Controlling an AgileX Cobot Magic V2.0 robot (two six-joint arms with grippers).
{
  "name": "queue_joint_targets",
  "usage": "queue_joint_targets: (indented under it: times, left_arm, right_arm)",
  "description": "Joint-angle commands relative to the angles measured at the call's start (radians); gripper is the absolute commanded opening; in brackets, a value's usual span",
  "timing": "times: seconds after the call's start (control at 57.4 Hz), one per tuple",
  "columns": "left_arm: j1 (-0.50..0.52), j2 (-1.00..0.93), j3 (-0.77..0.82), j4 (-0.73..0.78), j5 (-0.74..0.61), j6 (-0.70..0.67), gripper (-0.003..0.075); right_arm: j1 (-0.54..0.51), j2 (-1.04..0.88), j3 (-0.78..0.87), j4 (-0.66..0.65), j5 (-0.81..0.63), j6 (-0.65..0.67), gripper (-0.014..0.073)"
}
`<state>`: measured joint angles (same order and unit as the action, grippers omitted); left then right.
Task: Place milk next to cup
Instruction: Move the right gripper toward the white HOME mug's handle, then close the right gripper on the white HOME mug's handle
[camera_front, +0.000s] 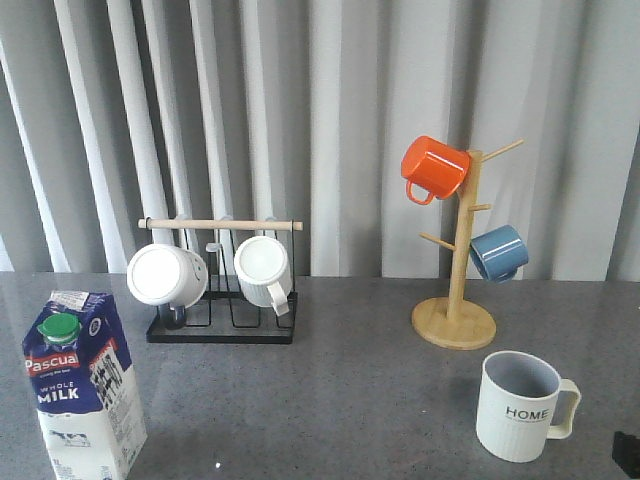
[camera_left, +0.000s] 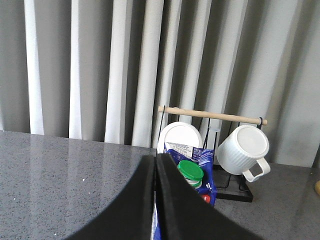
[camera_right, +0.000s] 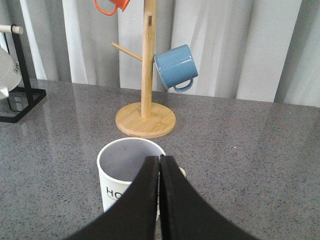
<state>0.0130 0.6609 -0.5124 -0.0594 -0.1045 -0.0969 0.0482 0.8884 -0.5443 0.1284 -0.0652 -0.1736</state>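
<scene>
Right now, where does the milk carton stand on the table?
In the front view the milk stands upright at the near left corner, in front of the black mug rack, far left of the HOME cup.

Front view faces forward over the surface (camera_front: 340, 400) toward the curtain. Left wrist view sits close behind the milk (camera_left: 192, 175); right wrist view close above the cup (camera_right: 120, 172), both shared with front.

Closed black left gripper (camera_left: 155, 200) sits before the green-capped blue milk carton (camera_left: 192, 172), with two white ribbed mugs (camera_left: 244, 150) on the black wire rack (camera_left: 235, 187) beyond the carton.
</scene>
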Motion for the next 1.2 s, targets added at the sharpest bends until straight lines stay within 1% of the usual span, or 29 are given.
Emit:
queue_joint_targets:
  times: [0.0,0.122,0.226,0.296,0.401,0.47,0.557,0.627,0.697,0.801,1.08,1.184]
  left_arm:
    - [-0.005,0.004,-0.035,-0.002,-0.071,-0.001,-0.0003]
    - [-0.005,0.004,-0.035,0.038,-0.039,0.0,0.0023]
    - [-0.005,0.004,-0.037,0.081,-0.001,-0.001,0.0096]
    - [-0.005,0.004,-0.039,0.08,0.004,-0.002,0.0179]
    - [-0.005,0.004,-0.082,0.08,0.075,-0.002,0.0351]
    - [-0.005,0.006,-0.097,0.08,0.069,-0.002,0.0463]
    - [-0.005,0.006,-0.098,0.08,0.035,-0.001,0.0571]
    - [-0.005,0.003,-0.098,0.077,0.031,-0.005,0.0619]
    - [-0.005,0.003,-0.098,0.073,0.035,-0.005,0.0634]
    - [-0.005,0.003,-0.098,0.073,0.04,-0.005,0.0626]
    - [-0.005,0.003,-0.098,0.073,0.04,-0.005,0.0558]
    - [-0.005,0.003,-0.098,0.073,0.04,-0.005,0.054]
  right_arm:
    - [-0.003,-0.006,-0.035,0.015,-0.076,0.005,-0.0006]
    - [-0.003,-0.006,-0.038,0.015,-0.07,0.005,0.0012]
    - [-0.003,-0.006,-0.038,0.011,-0.071,0.004,0.0078]
    - [-0.003,-0.006,-0.038,0.006,-0.073,0.001,0.016]
    - [-0.003,-0.006,-0.038,0.004,-0.074,-0.01,0.0349]
    - [-0.003,-0.006,-0.038,0.004,-0.074,-0.013,0.0479]
    - [-0.003,-0.006,-0.038,0.004,-0.074,-0.014,0.0577]
    - [-0.003,-0.006,-0.038,0.004,-0.074,-0.023,0.0619]
    - [-0.003,-0.004,-0.037,0.004,-0.075,-0.028,0.0622]
    - [-0.003,-0.001,-0.036,0.004,-0.078,-0.028,0.0608]
    - [-0.003,-0.001,-0.036,0.004,-0.069,-0.031,0.0565]
    - [-0.03,0.006,-0.036,0.001,-0.067,-0.056,0.0563]
